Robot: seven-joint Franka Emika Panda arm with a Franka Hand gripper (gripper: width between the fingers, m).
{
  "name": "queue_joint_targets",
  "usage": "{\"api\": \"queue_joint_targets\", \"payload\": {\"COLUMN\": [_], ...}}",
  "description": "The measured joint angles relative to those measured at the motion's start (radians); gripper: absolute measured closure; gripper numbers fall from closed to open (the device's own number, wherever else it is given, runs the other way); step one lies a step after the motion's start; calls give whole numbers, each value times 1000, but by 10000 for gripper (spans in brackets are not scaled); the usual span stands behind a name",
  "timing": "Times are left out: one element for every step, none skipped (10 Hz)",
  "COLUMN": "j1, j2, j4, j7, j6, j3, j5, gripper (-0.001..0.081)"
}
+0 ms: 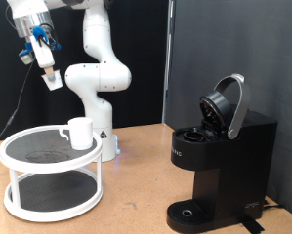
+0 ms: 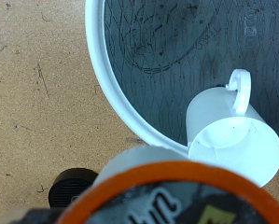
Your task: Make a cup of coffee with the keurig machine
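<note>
The white cup stands upright on the top shelf of a white two-tier round rack at the exterior view's left. The black keurig machine stands at the right with its rounded lid hinged open and its round drip tray bare. My gripper is high at the top left, above the rack and far from the machine. In the wrist view a coffee pod with an orange-rimmed top fills the lower edge, held close at the gripper. The cup and the rack's rim show below it.
The robot's white base stands just behind the rack. The small dark round object beyond the rack in the wrist view is the machine's drip tray. A grey panel wall stands behind the machine.
</note>
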Motion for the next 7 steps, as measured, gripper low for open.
{"api": "queue_joint_targets", "payload": {"j1": [0,5,22,41,57,70,81], "j2": [1,5,11,17,24,30,37], "j4": [-3,-5,-5,-5,-4,-4,-4], "j7": [3,9,28,57,85,117,157], "j6": [0,0,3,22,48,76,101], "j3": [0,1,7,18,32,51,76], "j5": [17,60,126,189,246,286,303], "gripper": [439,439,439,439,439,439,439]}}
